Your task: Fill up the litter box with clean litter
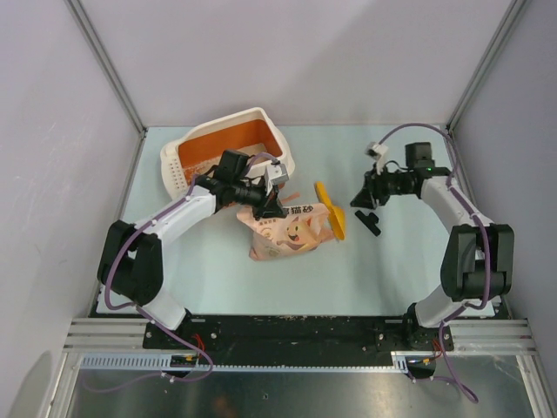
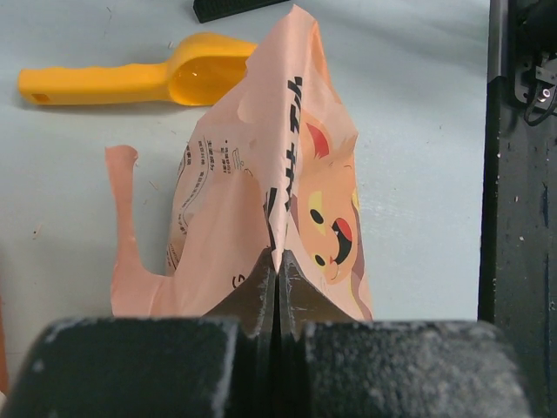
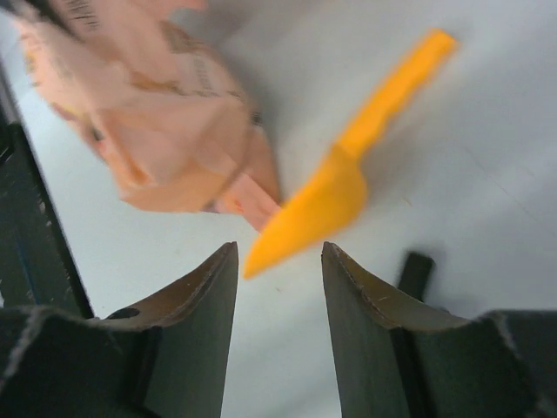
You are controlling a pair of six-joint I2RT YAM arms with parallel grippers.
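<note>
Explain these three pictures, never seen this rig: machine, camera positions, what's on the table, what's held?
Two robot arms are bolted at the table's near edge, each ending in a two-finger gripper. The overhead picture looks down from behind them; the other two come from wrist cameras. On the table: a cream-white plastic litter box with an orange inside, a yellow-orange plastic scoop and a small black part. The left gripper is shut on the top edge of a pink-beige printed bag with a cartoon cat face. The right gripper is open, empty, facing the scoop.
</note>
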